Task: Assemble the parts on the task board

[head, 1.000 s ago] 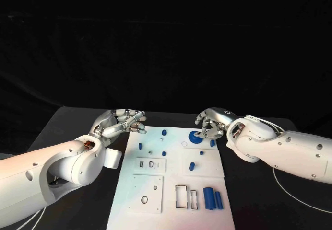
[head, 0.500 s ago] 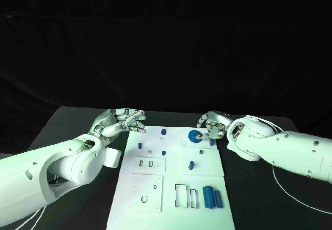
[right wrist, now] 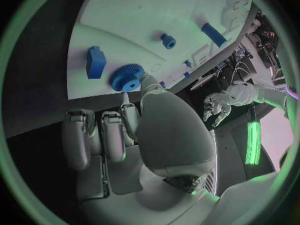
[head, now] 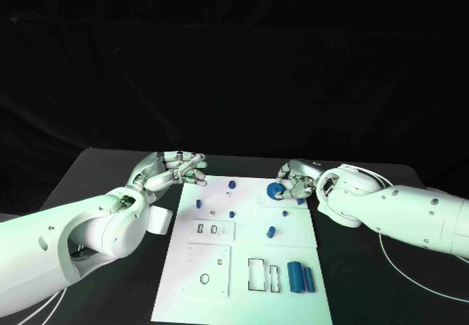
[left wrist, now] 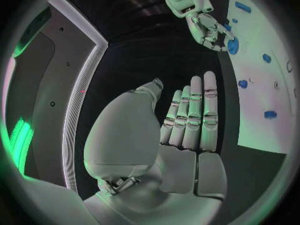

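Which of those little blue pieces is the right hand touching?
The round toothed gear at the board's far right corner; the right hand has fingertips on it. The other blue pieces lie untouched.

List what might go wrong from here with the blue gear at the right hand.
1. The right hand touches the blue gear with fingertips only; it may slip or tilt.
2. The blue block lies close beside the gear and might get knocked.
3. The gear sits near the task board edge and could slide off.
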Available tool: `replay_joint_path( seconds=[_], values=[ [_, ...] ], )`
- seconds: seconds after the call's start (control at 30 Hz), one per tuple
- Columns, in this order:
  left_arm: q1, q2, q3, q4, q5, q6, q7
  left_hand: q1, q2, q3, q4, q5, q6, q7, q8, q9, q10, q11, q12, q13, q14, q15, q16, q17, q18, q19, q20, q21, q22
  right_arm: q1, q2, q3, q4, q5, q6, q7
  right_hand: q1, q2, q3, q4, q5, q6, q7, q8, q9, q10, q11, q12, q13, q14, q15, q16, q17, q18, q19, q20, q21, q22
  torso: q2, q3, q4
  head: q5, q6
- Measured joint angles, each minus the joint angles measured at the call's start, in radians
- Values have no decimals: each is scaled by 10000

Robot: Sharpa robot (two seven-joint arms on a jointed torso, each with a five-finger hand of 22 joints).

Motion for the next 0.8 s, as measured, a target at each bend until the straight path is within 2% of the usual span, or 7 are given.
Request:
replay_joint_path(
  seconds=[0.13, 0.17, 0.5, 0.7, 0.8],
  values=[
    [0, 16, 0, -15, 0, 1, -3, 0, 0, 0, 0, 0, 0, 0, 0, 4, 0, 0, 0, 0, 0, 0, 0, 22, 0, 0, 0, 38, 6, -12, 50, -1, -60, -8, 35, -12, 90, 90, 0, 0, 76, 0, 0, 0, -18, 17, -17, 71, 32, 0, 0, 39, -1, 0, 0, 0, 0, 0, -1, 0, -6, 11, -11],
    [0, 19, 0, -21, 0, 2, -4, 0, 0, 0, 0, 0, 0, 0, 0, 7, 0, 0, 0, 0, 0, 0, 0, 29, 0, 0, 0, 38, 18, -15, 66, -3, -85, -7, 48, -15, 175, 175, 0, 0, 76, 9, -9, 0, -29, 29, -5, 112, 33, 0, 0, 39, -1, 0, 0, 0, 13, -1, -1, 0, -6, 11, -12],
    [0, 42, 0, -46, 0, 7, -12, 0, 0, 0, 0, 0, 0, 0, 0, 9, 0, 0, 0, -1, 0, 0, 0, 29, 0, 0, 0, 38, 18, -27, 227, 2, -273, 48, 92, -20, 329, 329, 186, -15, 132, 143, 3, 1, -72, 194, 3, 389, 34, 0, 1, 78, -2, 0, -1, 0, 46, -1, -5, 2, -4, 2, -55],
    [-1, 42, 0, -62, 0, 18, -21, 0, 0, 0, 0, 0, 0, 0, 0, 9, 0, 0, 1, -1, -6, 6, 0, 31, 0, 0, 0, 38, 17, -44, 259, 11, -308, 19, 62, 0, 476, 476, 605, -15, 194, 426, -26, -14, -226, 397, -35, 666, 34, 0, 1, 78, -3, 1, -1, 0, 131, -2, -9, 3, -3, 19, -78],
    [-1, 44, 0, -66, 0, 27, -28, 0, 0, 0, 0, 0, 0, 0, 0, 9, 0, 0, 1, -1, -36, 36, 0, 43, 0, 0, 0, 37, 17, -55, 264, 12, -291, -48, 18, 1, 558, 446, 922, -1, 247, 631, -45, -93, -314, 517, -56, 834, 32, 0, 1, 107, -3, 1, -1, 1, 158, -3, -9, 3, -5, 19, -84]
  ],
)
